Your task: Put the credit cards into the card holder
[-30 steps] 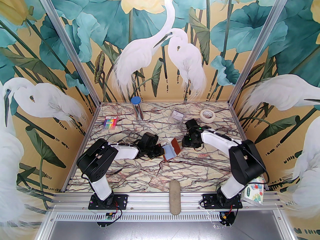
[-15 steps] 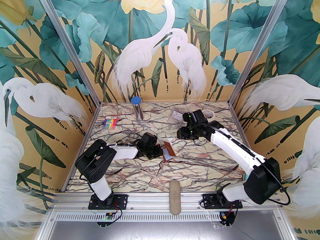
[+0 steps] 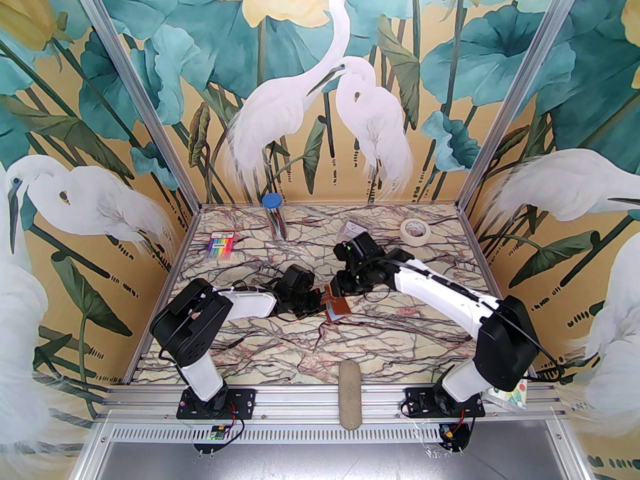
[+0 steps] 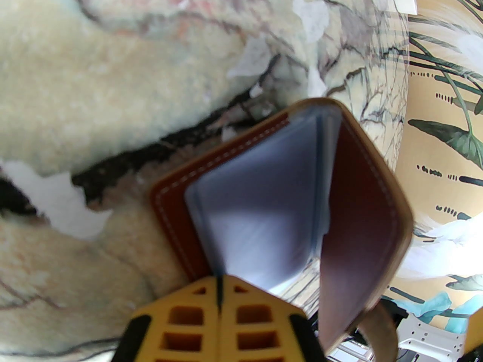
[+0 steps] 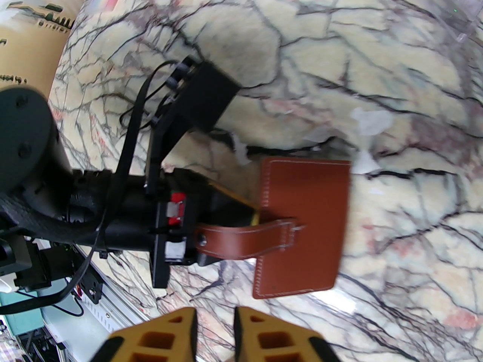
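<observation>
Jaws of the left gripper [image 4: 220,292] press together on the lower edge of the card holder [image 4: 362,209], mid-frame; those of the right gripper [image 5: 215,315] stand narrowly apart, empty, at the frame's bottom just below it. Left wrist view reveals pale blue sleeves [image 4: 260,209] inside half-open reddish-brown leather; right wrist view shows its stitched cover and snap tab [image 5: 245,240].

You face a robotics lab cell: aluminium frame post [image 3: 139,85], heron backdrop [image 3: 350,93], marble-print table [image 3: 400,338], left arm [image 3: 200,328] and right arm [image 3: 450,293] bolted to a rail [image 3: 325,398].
</observation>
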Robot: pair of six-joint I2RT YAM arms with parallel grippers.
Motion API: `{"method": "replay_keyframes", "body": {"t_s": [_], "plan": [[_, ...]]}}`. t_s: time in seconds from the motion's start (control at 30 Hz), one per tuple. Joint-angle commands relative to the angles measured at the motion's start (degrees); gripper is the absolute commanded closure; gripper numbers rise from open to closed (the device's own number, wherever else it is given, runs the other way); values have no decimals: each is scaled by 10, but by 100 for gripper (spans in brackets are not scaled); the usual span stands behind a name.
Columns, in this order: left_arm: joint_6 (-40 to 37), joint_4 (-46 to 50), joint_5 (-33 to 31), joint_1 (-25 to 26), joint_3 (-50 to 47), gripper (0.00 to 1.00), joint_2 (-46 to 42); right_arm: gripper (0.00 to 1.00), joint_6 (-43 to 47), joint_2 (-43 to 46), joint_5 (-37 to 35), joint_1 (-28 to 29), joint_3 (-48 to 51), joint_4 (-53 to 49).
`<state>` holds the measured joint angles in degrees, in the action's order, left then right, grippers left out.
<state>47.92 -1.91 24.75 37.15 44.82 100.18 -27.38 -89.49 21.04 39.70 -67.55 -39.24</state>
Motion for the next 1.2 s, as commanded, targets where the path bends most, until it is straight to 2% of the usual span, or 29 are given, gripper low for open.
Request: {"method": "replay_keyframes", "body": {"t_s": [0.0,0.1,0.23,0.27,0.43,0.7,0.87,1.17], "plan": [[-11,16,-11,3,10,94,1,65,-5,3,-38,28,28,19],[-11,16,-11,3,9,94,1,46,3,4,-130,47,34,2],[-9,11,-10,3,7,94,4,23,12,-6,-141,51,39,6],[-10,10,-10,3,6,94,4,21,18,-15,-139,54,36,5],[-7,7,-11,3,3,94,3,19,26,-65,-168,56,14,-31],[-6,2,-9,3,-1,95,5,19,24,-95,-169,56,12,-20],[-6,1,-10,4,-3,95,5,19,14,-114,-198,56,-7,-34],[-6,-4,-10,3,-8,95,7,23,-6,-103,-258,42,-37,-64]]}}
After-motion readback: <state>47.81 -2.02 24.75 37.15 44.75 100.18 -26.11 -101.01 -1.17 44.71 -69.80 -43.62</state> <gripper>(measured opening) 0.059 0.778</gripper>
